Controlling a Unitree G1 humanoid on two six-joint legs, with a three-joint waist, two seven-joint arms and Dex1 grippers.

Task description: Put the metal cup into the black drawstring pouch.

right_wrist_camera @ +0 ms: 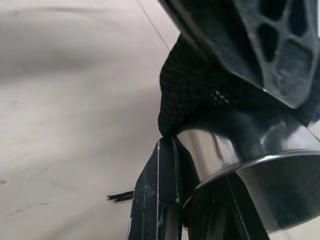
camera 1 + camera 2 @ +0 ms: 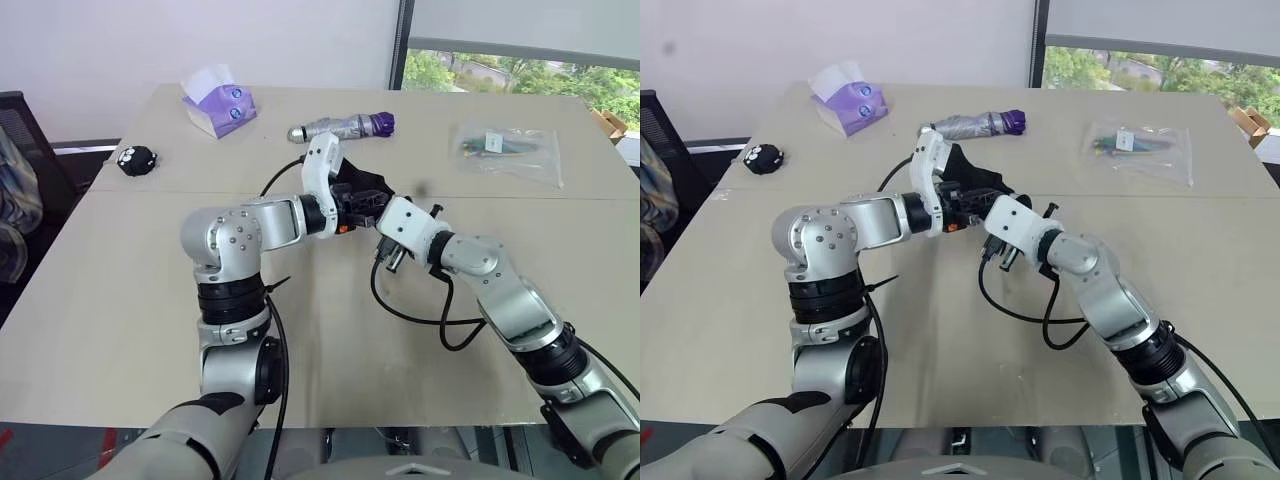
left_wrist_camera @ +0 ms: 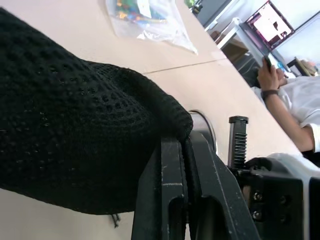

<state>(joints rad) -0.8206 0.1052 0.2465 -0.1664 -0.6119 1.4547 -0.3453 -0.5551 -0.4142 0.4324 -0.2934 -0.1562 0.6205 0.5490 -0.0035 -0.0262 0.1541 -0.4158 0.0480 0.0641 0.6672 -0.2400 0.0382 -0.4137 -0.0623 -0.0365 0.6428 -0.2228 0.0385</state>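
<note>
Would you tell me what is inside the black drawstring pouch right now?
The metal cup is entering the black drawstring pouch; its far end is covered by the fabric. Whether anything else is inside cannot be seen.

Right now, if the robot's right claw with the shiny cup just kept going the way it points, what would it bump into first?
Most likely the black drawstring pouch held by the left gripper. The right gripper carries the metal cup with its far end already against the fabric.

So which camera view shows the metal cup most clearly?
The right wrist view: the metal cup appears large, its shiny wall and rim against the black drawstring pouch. The left wrist view shows a sliver of rim; in the eye views it is hidden.
</note>
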